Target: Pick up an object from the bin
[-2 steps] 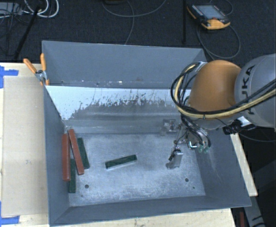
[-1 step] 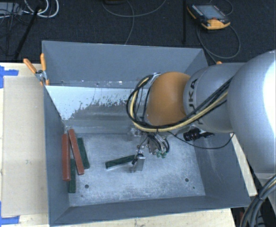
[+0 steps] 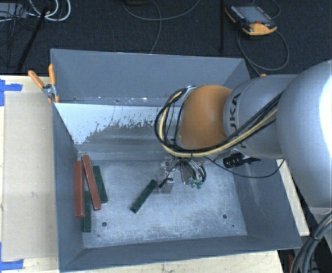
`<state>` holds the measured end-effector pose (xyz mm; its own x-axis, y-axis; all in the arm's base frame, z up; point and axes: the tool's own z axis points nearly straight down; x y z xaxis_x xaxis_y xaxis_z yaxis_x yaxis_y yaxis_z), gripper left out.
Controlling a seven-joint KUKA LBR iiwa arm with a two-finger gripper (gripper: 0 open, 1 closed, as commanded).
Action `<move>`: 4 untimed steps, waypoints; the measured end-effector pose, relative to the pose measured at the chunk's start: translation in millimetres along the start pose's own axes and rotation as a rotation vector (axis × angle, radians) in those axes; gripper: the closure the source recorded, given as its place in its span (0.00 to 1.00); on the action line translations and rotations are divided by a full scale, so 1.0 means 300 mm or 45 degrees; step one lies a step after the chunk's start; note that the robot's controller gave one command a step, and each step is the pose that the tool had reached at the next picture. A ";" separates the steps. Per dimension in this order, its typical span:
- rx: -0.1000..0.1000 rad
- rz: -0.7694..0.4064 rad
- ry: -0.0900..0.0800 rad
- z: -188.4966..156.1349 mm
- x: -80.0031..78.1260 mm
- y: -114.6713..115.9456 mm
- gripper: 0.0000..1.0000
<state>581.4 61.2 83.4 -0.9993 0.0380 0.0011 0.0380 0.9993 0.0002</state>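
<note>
1. The arm (image 3: 268, 118) comes in from the right of the frame, and its orange cover (image 3: 203, 118), looped with yellow and black cables (image 3: 167, 124), hangs over the middle of the grey bin (image 3: 149, 73).
2. The claw (image 3: 171, 180) sits low below the cover, near the centre of the bin floor; whether it is open or closed I cannot tell.
3. A dark green bar (image 3: 144, 197) lies flat on the floor just left of and below the claw. It is tilted, with its upper right end close to the claw. Whether the two touch cannot be told.
4. At the left side of the floor two reddish-brown bars (image 3: 91, 182) lie side by side, nearly upright in the frame.
5. Two more dark green strips (image 3: 100, 184) lie against them, one to their right and one at their lower end.
</note>
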 end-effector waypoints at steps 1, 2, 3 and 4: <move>0.000 -0.001 0.000 0.000 0.000 0.000 0.00; -0.001 -0.220 0.002 0.047 0.075 0.219 0.00; 0.000 -0.217 0.000 0.045 0.072 0.215 1.00; -0.003 -0.208 -0.015 -0.453 -0.065 0.306 1.00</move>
